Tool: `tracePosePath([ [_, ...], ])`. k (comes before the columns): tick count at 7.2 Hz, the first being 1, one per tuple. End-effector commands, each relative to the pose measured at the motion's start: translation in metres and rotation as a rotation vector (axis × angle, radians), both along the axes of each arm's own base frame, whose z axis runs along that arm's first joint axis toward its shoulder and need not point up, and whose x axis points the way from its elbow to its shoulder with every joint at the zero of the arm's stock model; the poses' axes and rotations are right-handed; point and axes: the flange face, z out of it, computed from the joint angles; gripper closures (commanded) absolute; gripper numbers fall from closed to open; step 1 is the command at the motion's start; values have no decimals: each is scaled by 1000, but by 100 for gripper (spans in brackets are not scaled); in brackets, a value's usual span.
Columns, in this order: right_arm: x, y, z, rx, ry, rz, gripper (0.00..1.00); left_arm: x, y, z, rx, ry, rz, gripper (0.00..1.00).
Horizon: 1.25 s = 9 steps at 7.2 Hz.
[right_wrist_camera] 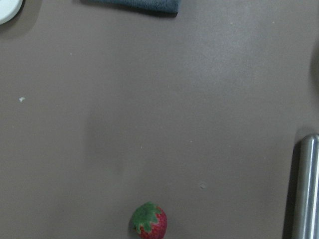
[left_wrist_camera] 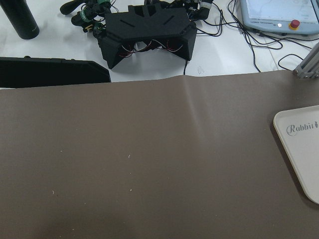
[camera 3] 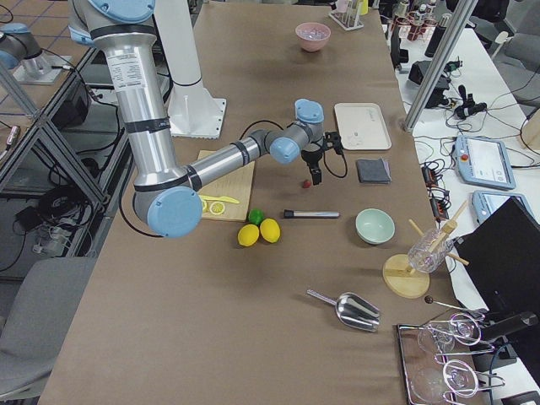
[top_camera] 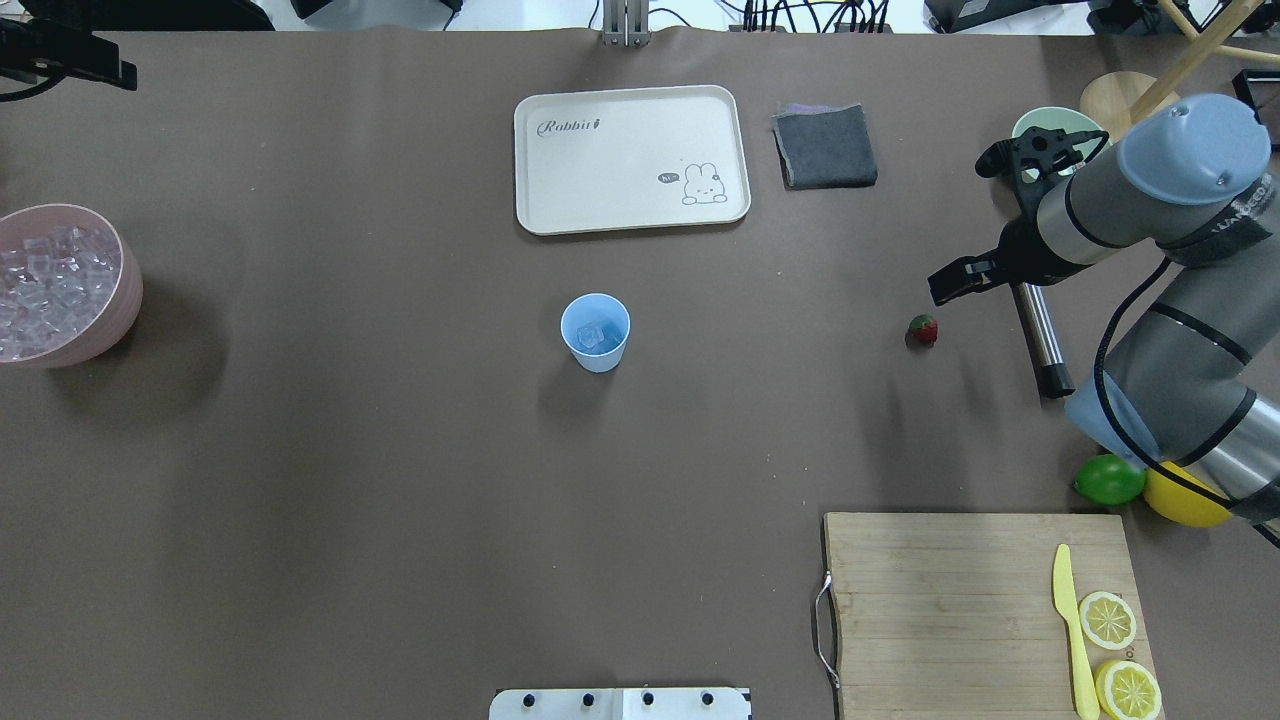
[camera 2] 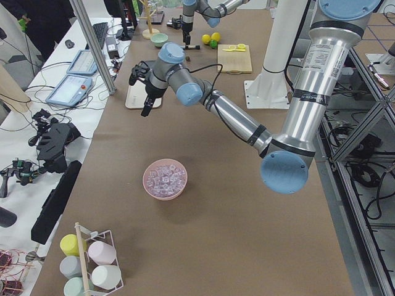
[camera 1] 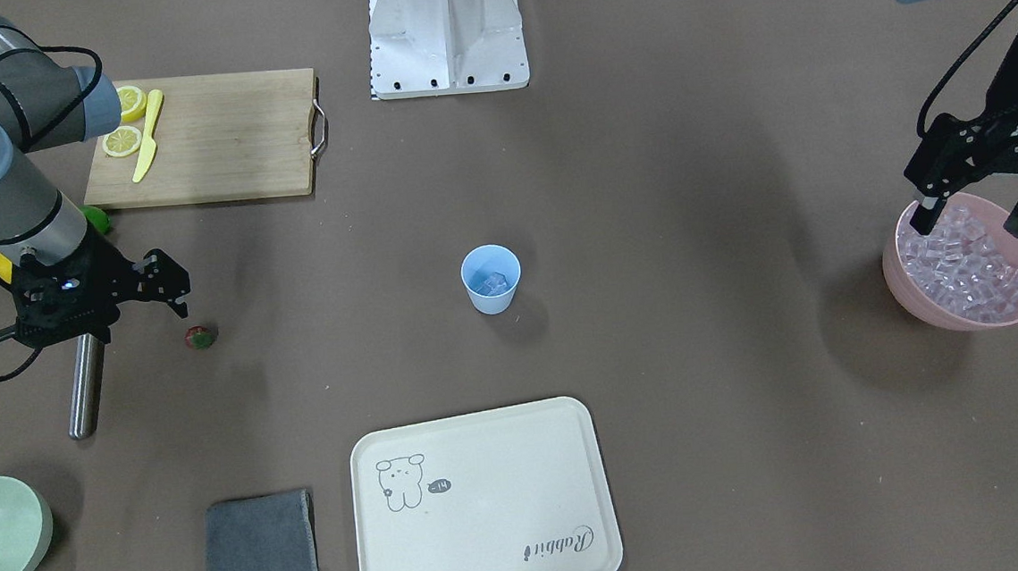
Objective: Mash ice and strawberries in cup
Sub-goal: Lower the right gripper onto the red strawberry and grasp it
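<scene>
- Overhead exterior view: brown table, which carries all items listed below
- Wooden cutting board at the robot's near right corner, bearing a yellow knife and two lemon slices
- Cream tray on the far side of the table, just beyond the cup
- Pink bowl at the far left edge, heaped with ice
- Left gripper, jaws spread wide and holding nothing; the exterior left view shows it raised clear above the pink bowl, touching neither bowl nor ice
- Right gripper, jaws spread wide and empty, hanging above the table just beside the strawberry
- Metal rod lying flat on the table below the right gripper
- Cup, light blue, upright at the table's centre, well apart from both grippers
- Strawberry, red with a green top, on the bare table between the cup and the metal rod, nearer the rod
- Lone cube of clear ice resting inside the cup
</scene>
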Motion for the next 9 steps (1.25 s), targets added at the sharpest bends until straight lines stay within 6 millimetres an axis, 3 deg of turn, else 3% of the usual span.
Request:
tracePosePath([
  [1,-26,5,24,3,1,-31,0,5,-2,-1,0,0,7,2],
  [2,-37,1,47,35,-32,-36,0,6,-3,0,-5,-1,9,2],
  [3,-47,5,57,42,-39,-50,0,7,-4,2,-6,-2,8,2],
  [7,-52,3,38,68,-63,-53,2,6,-3,2,-8,-2,10,2],
  [9,-53,2,41,76,-48,-41,30,6,-2,1,-5,-1,9,2],
])
